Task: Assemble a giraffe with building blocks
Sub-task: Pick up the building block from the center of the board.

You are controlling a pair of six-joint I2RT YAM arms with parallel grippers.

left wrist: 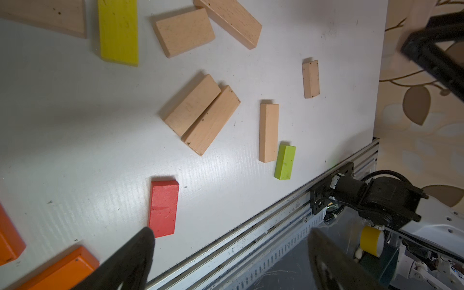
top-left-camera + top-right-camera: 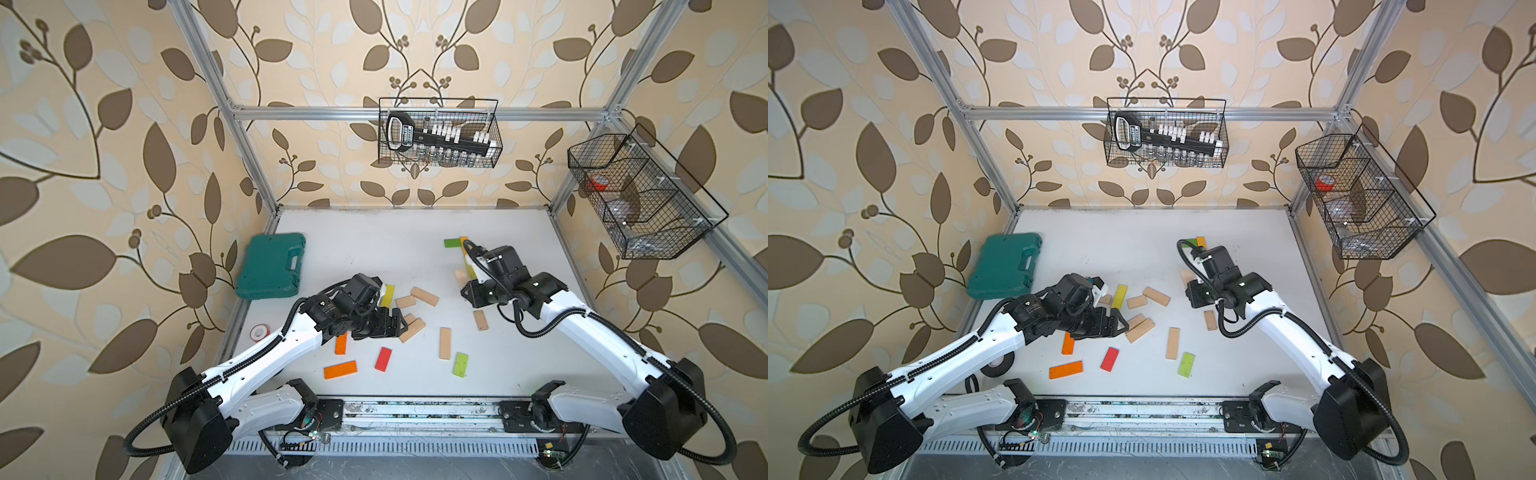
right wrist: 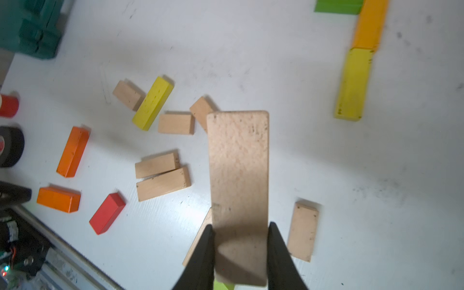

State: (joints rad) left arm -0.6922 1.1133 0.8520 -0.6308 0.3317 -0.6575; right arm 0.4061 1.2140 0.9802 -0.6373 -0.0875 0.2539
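Building blocks lie scattered on the white table: beige planks, a touching beige pair, a yellow one, a red one, a light green one and two orange ones. At the back, a green, an orange and a yellow block lie in an L shape. My right gripper is shut on a beige plank, held above the table. My left gripper hangs open and empty over the table, near the red block.
A green plastic case lies at the left edge, with a red-and-white tape roll and a black tape roll in front of it. Two wire baskets hang on the frame. A metal rail runs along the front.
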